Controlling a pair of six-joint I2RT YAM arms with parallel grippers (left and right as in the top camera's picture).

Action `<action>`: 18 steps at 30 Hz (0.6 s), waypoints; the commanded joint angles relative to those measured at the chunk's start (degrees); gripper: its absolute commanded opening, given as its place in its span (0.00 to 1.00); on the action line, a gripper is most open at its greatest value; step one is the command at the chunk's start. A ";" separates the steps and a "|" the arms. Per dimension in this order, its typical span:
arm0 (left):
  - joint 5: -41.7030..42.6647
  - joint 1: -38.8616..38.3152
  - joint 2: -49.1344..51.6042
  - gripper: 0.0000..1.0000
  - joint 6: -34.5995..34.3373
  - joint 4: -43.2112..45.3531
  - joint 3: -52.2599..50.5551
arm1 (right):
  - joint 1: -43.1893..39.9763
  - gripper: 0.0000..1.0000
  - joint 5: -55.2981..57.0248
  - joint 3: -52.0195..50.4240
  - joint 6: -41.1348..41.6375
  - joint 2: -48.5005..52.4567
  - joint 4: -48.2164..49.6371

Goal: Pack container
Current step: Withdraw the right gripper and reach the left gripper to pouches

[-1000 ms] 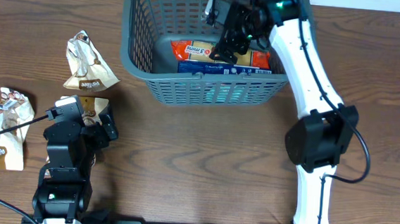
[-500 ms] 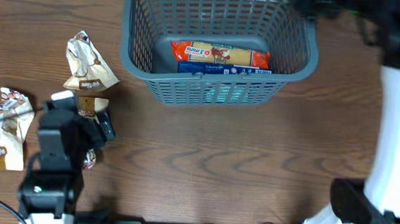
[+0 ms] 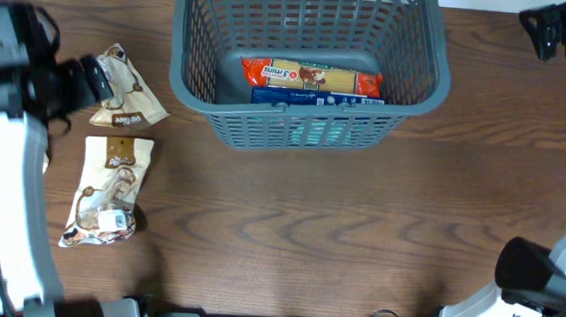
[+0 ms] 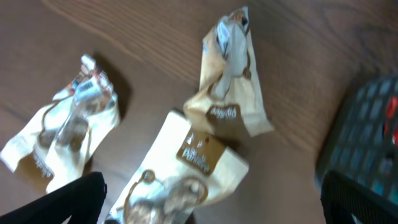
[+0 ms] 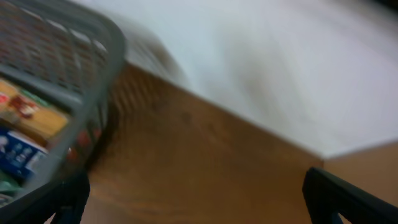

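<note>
Starting at the left pincer (image 4: 211, 186): spread wide, clamped on nothing, up over the left side of the brown wooden table (image 3: 287, 239). Right below it, three crumpled cream-and-brown snack packets. Toward the far side, the tall twisted packet (image 4: 233, 81). Just beside that on the near side, the flat packet with a brown label (image 4: 193, 168). Further out to the left and apart from the pair, the third packet (image 4: 68, 134). At the right edge of that wrist view, a blurred glimpse of the large dark grey slotted plastic basket (image 3: 305, 130). Over to the right pincer (image 5: 199, 199) now: also spread wide, gripping nothing, up at the far right corner of the table, off to the right of the basket's rim. And the basket itself: upright at the far middle of the table, between the two arms. Inside, flat on the bottom, a long orange-and-yellow packet (image 3: 314, 77), with a blue-and-white packet (image 3: 317, 99) just beside it toward the near wall.
</note>
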 commanded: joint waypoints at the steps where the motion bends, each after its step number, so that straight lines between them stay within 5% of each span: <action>1: 2.27 0.50 7.08 0.99 0.48 -2.23 7.45 | -2.54 0.99 0.57 -0.09 3.06 1.62 -0.39; 7: 2.51 0.50 16.57 0.98 0.46 -8.90 14.95 | -6.23 0.99 0.63 -0.09 8.17 5.49 -0.98; 18: 3.06 0.50 18.84 0.99 5.25 -11.85 14.73 | -6.82 0.99 0.50 -0.09 9.42 13.64 -7.61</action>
